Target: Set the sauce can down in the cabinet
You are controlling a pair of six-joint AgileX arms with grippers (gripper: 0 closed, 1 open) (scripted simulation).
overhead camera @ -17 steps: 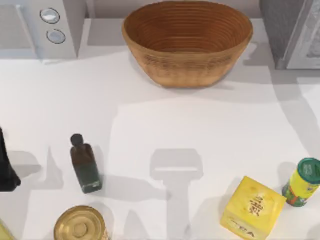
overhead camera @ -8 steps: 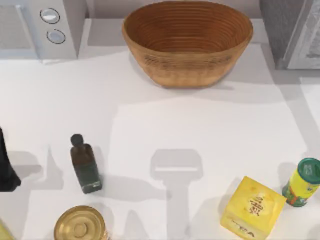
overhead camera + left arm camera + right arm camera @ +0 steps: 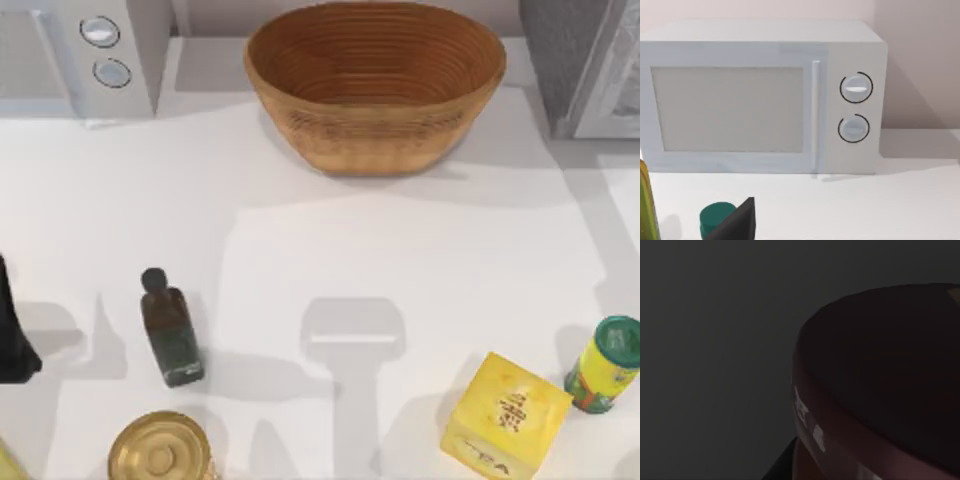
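Sauce can close under my right wrist camera — surroundings dim.
Top view: cabinet at the table's far right corner; left arm parked at the left edge. Left wrist: microwave. Right wrist: dark, sauce can near — grip unreadable.

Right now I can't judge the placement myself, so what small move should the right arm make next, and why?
Probably a slow, short descent without releasing: the right wrist view is dark, so it can't confirm support underneath. The cabinet stands at the far right corner of the table; the left pincer sits parked at the left edge.
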